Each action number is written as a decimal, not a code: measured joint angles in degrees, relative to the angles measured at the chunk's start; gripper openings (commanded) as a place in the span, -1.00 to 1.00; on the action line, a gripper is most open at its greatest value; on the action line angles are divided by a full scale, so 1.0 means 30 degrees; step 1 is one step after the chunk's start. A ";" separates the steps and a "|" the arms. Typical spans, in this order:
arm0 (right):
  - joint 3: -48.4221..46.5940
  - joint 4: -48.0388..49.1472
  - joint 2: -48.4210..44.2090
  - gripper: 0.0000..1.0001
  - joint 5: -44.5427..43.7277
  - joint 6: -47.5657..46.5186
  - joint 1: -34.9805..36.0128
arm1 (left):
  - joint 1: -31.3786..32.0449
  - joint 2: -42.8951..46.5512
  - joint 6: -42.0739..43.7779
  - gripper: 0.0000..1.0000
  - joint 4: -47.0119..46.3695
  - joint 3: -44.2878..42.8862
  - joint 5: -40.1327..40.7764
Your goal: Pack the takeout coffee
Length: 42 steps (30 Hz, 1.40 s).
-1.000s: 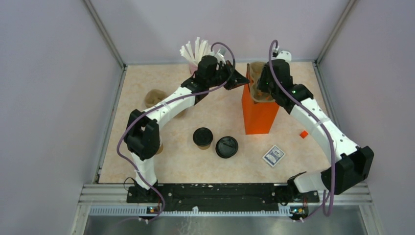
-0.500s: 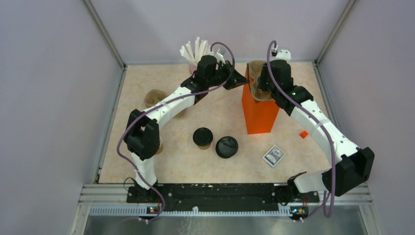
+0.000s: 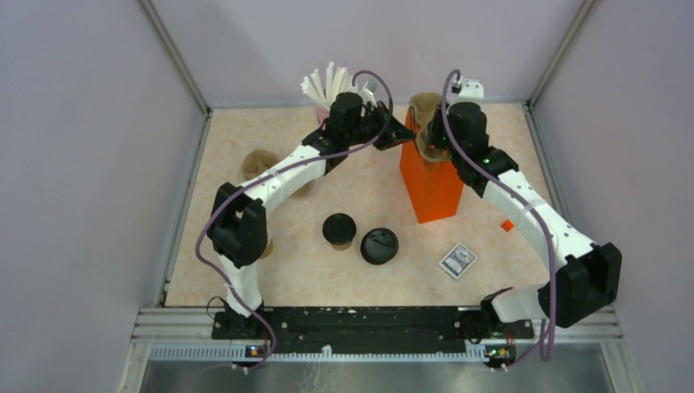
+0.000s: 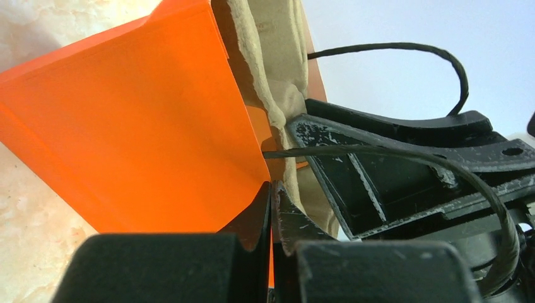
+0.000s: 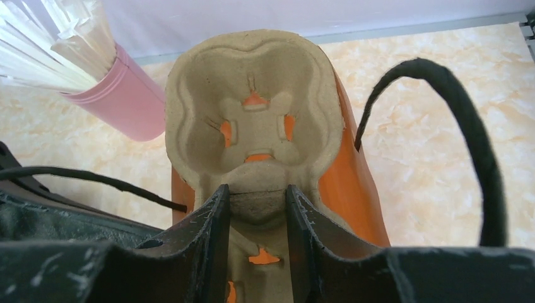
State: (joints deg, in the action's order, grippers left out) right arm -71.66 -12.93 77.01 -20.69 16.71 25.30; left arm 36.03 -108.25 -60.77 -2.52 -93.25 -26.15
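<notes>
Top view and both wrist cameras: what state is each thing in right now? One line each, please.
Orange bag: standing, mouth open.
Cup carrier: on end, partway into the bag's mouth.
Left hand: shut on the bag's rim.
Right hand: shut on the cup carrier.
Coffee cup: lidded, upright on the table, not packed.
Loose lid: flat on the table, on no cup.
Open cup: lidless, upright.

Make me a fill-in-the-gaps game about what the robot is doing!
The left gripper pinches the edge of the ____ bag.
The right gripper holds a cardboard tray poking out of the ____.
The takeout coffee on the table has a ____ lid.
Missing words: orange, bag, black.
</notes>
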 measured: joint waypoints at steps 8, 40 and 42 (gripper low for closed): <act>-0.0867 -0.0080 0.0801 -0.54 0.0488 0.0138 -0.0248 | -0.0036 -0.0007 0.0233 -1.00 0.0015 0.0000 0.0007; 0.0903 0.2630 0.0102 -0.56 0.2004 0.2266 -0.1654 | -0.0036 -0.0328 0.0248 -1.00 0.0102 -0.0372 -0.0160; 0.1064 0.2674 0.0073 -0.56 0.2375 0.1763 -0.1661 | -0.0036 -0.0481 0.0219 -1.00 0.0102 -0.0525 -0.0197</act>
State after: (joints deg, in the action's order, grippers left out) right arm -68.47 -4.91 77.23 -13.56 22.00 20.32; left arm 35.92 -109.69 -60.12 -2.22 -94.83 -26.74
